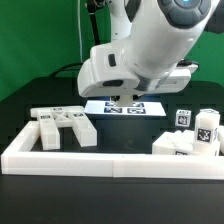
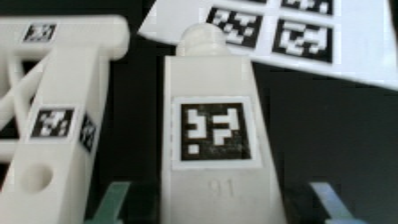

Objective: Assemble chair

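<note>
In the wrist view a chair piece, a white post (image 2: 217, 110) with a square black-and-white tag and a rounded peg end, runs lengthwise between my gripper's (image 2: 217, 196) two fingers (image 2: 118, 196). The gripper is shut on the post's near end, with a fingertip showing as a thin strip on each side. Beside the post lies a white ladder-like chair frame (image 2: 54, 100) carrying tags. In the exterior view the gripper (image 1: 128, 96) hangs low over the marker board (image 1: 125, 107), largely hidden by the arm's white body. The frame lies at the exterior view's left.
The marker board (image 2: 267, 30) lies just past the post's peg end. More tagged white blocks (image 1: 190, 135) stand at the exterior view's right. A long low white border wall (image 1: 110, 160) runs along the front of the black table. A green screen hangs behind.
</note>
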Controlling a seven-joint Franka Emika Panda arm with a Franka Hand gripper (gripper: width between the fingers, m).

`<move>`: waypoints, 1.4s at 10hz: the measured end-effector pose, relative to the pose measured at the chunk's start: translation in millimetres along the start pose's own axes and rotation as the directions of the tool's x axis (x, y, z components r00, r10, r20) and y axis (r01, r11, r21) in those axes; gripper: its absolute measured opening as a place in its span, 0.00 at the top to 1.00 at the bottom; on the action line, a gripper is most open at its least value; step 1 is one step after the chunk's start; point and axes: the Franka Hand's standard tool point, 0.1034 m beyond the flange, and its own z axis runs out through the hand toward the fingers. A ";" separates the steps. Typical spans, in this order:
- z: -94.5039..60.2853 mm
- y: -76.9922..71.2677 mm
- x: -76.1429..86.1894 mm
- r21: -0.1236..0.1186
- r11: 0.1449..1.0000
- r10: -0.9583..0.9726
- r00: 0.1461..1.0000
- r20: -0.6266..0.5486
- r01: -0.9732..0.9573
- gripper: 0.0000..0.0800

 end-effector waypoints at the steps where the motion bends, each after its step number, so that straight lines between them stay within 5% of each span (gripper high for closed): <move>1: -6.1 3.6 8.1 -0.015 1.000 -0.001 0.997 -0.080 0.000 0.64; 3: -15.8 3.6 4.9 -0.029 1.000 -0.003 0.977 -0.215 -0.003 0.64; 7: -70.8 2.1 1.5 -0.040 0.999 0.009 0.920 -0.392 -0.027 0.64; 11: -76.2 8.0 7.9 -0.066 0.996 -0.001 0.769 -0.640 -0.054 0.64; 14: -101.3 -8.7 13.9 -0.015 0.997 0.037 0.632 -0.774 -0.077 0.64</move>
